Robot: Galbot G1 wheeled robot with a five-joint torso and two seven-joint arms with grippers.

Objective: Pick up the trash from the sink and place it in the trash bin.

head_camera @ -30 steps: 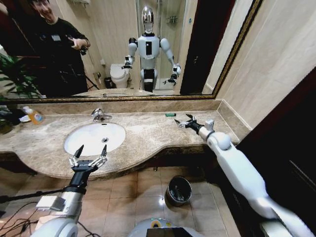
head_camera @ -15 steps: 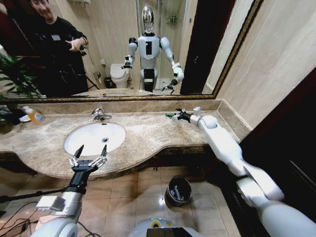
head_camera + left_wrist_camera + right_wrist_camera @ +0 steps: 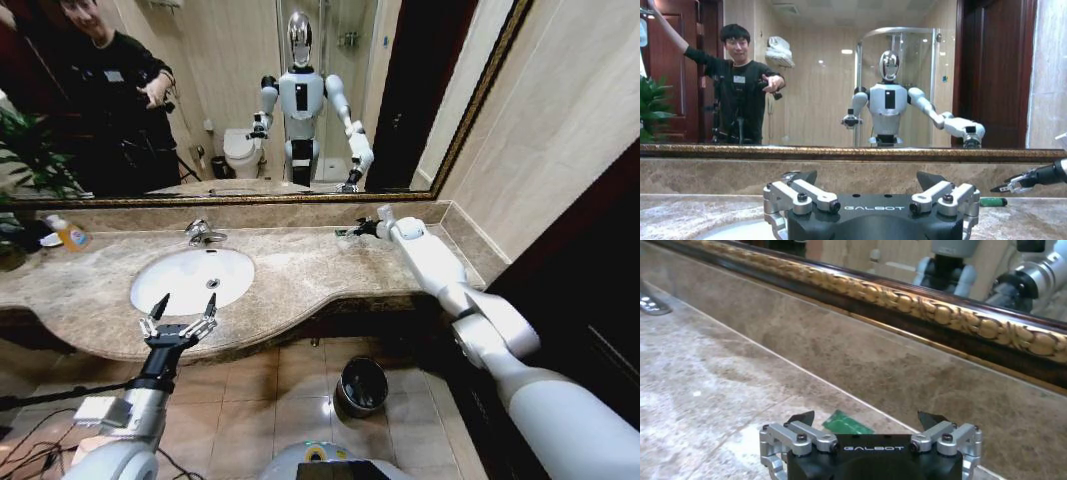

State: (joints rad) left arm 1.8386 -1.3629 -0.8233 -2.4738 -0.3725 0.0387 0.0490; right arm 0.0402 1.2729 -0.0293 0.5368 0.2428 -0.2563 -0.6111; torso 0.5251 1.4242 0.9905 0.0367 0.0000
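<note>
We see a polished beige marble countertop [image 3: 300, 265], veined and glossy, around a smooth white glazed sink [image 3: 190, 278] with a shiny chrome faucet [image 3: 200, 233]. The left gripper [image 3: 180, 318] and the right gripper [image 3: 867, 422] show brushed metal fingers [image 3: 803, 432] on matt black bodies. The small green piece [image 3: 848, 423] looks like slick plastic. The trash bin [image 3: 362, 385] is dark with a bright metal rim. The floor tiles [image 3: 260, 400] gleam.

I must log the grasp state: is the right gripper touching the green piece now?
No. In the right wrist view the right gripper is open, with the green piece seen between its fingertips, partly hidden behind the gripper body; the fingertips are still above the piece.
</note>
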